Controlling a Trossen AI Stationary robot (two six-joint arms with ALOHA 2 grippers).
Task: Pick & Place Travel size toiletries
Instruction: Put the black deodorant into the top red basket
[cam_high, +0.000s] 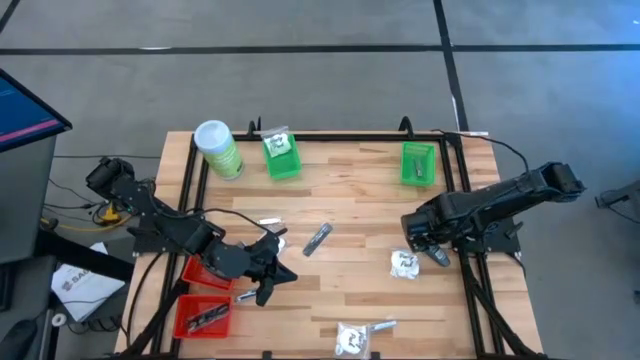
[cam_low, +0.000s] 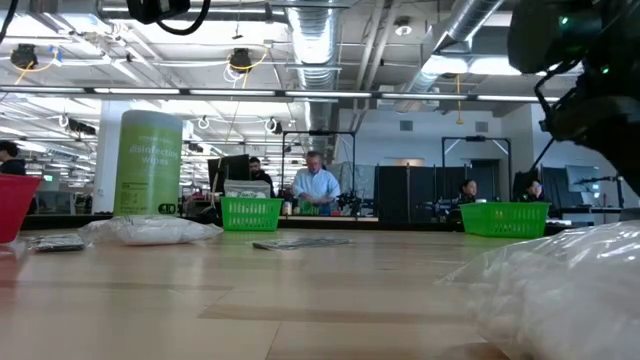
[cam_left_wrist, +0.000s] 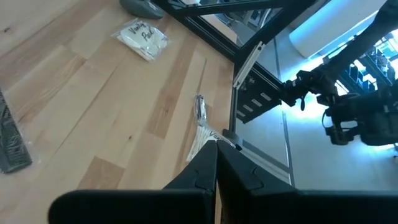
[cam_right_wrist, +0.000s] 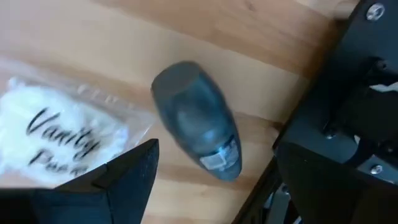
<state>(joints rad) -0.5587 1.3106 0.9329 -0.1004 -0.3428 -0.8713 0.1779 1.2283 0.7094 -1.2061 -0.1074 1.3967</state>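
Two grippers in view. Right gripper (cam_high: 428, 247) sits at the table's (cam_high: 340, 290) right edge, jaws spread wide, holding nothing; a dark grey oval piece (cam_right_wrist: 198, 129) lies on the wood between its fingers (cam_right_wrist: 127, 171), loose as far as the wrist view shows. Just beside the oval piece lies a white packet (cam_high: 404, 264) with black script reading "Vanity" and a second word starting "P", rest unclear. Left gripper (cam_high: 268, 284) is over the table's front-left part, near the red baskets (cam_high: 205, 314), jaws pressed together, nothing between them.

Other toiletries relative to the table: a dark slim sachet (cam_high: 317, 239) near the centre, a small white piece (cam_high: 270, 222) left of centre, a white packet (cam_high: 353, 338) with a silvery sachet (cam_high: 381, 325) touching it at the front edge. Two green baskets (cam_high: 281, 156) stand at the back edge. The canister (cam_low: 148, 164) at the back-left corner reads "disinfecting wipes". People stand in the room behind.
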